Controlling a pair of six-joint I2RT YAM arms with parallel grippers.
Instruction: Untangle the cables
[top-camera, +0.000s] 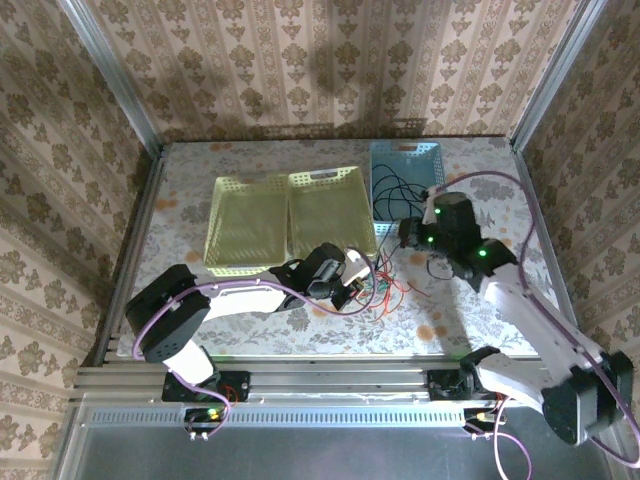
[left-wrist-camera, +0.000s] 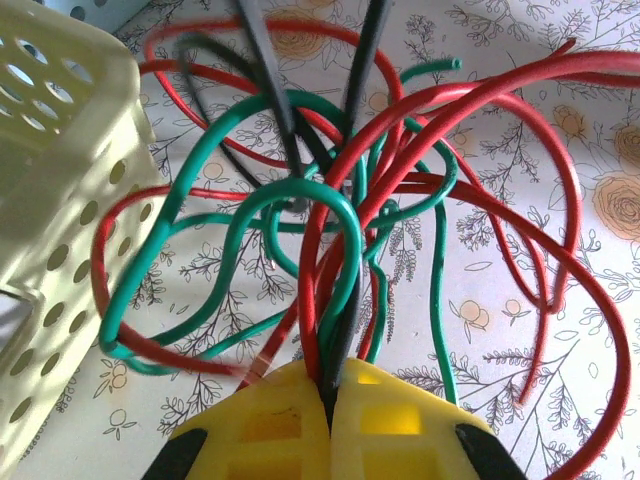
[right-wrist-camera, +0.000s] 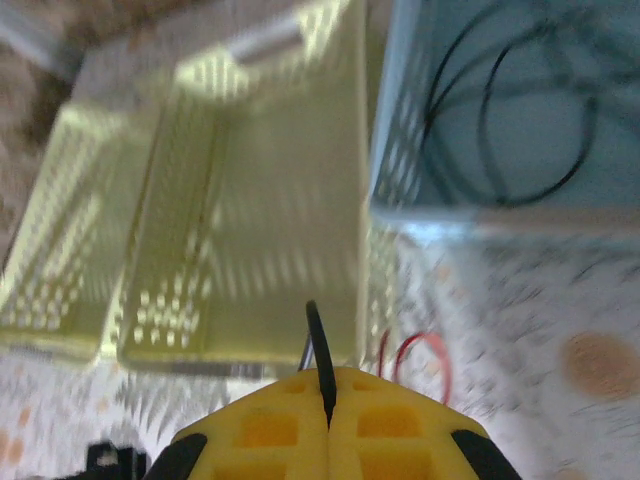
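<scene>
Top external view: two yellow baskets (top-camera: 245, 222) sit side by side left of centre. Just right of them, at lower centre, the left gripper (top-camera: 352, 283) meets the cables (top-camera: 388, 285), a red, green and black tangle on the flowered table (top-camera: 450, 320). In the left wrist view its yellow fingers (left-wrist-camera: 260, 430) are clamped together on several strands at bottom centre. Further right, the right gripper (top-camera: 408, 236) pinches a single black cable (right-wrist-camera: 318, 340) between closed fingers. At upper right, a blue basket (top-camera: 420, 155) holds more black loops (right-wrist-camera: 520, 130).
</scene>
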